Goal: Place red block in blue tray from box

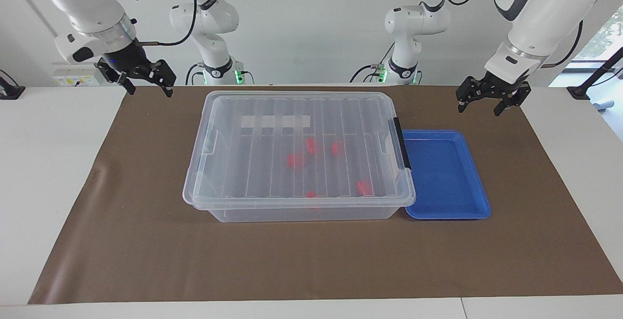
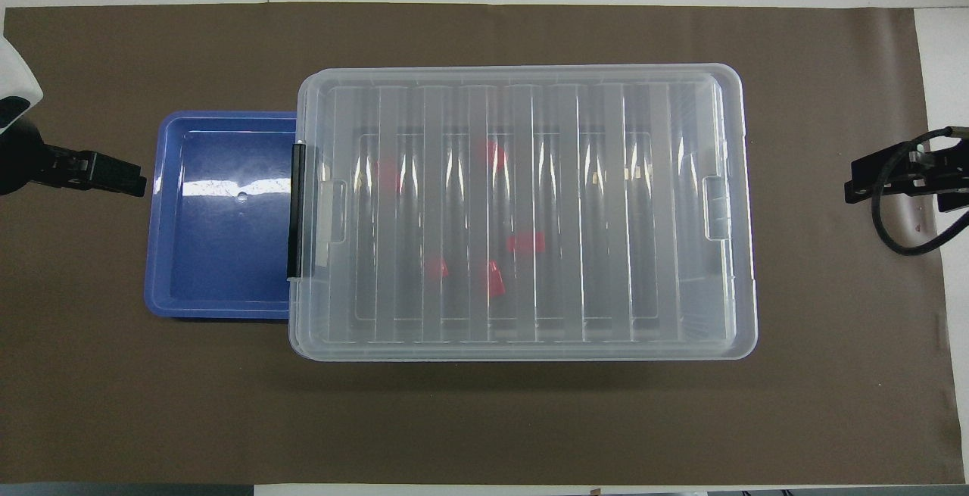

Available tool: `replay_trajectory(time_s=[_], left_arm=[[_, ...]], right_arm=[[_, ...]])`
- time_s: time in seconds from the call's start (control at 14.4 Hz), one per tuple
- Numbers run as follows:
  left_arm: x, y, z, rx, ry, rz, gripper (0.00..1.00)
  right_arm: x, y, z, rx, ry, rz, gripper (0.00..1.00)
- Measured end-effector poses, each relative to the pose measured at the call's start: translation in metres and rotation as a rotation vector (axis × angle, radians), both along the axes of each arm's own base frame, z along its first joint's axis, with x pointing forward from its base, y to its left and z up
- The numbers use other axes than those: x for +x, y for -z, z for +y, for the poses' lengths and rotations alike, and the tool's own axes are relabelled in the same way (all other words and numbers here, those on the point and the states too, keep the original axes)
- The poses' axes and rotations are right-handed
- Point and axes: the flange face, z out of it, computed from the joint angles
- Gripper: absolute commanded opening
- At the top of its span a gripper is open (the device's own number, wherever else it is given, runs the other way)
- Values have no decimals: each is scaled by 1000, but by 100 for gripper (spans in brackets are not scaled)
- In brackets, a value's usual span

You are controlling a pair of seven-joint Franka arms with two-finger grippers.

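Mid-tabletop: box lidded over red blocks, blue tray touching its latch end, handy for transfer. Left gripper and right gripper raised over tabletop ends, fingers spread, empty.

One camera sits high across the surface from the robots and faces them, set far enough off to take in both arms and the whole brown mat. The other hangs above the middle of the table, looking steeply down and closer in. Both share the large clear plastic lidded box and the shallow blue plastic tray, turned half round between them.
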Motion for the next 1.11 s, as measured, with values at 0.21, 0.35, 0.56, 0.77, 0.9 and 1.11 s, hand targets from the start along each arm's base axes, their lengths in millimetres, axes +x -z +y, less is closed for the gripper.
replay_trajectory(time_s=[0.21, 0.35, 0.56, 0.77, 0.9, 1.11], left_arm=[[0, 0, 0, 0, 0, 0, 100], [0, 0, 0, 0, 0, 0, 100], [0, 0, 0, 0, 0, 0, 100], [0, 0, 0, 0, 0, 0, 100], [0, 0, 0, 0, 0, 0, 100], [0, 0, 0, 0, 0, 0, 100]], right_arm=[[0, 0, 0, 0, 0, 0, 100], [0, 0, 0, 0, 0, -4, 100], [4, -2, 0, 0, 0, -35, 100], [7, -3, 1, -1, -1, -57, 100], [13, -1, 3, 0, 11, -97, 100], [23, 22, 31, 4, 16, -143, 100]])
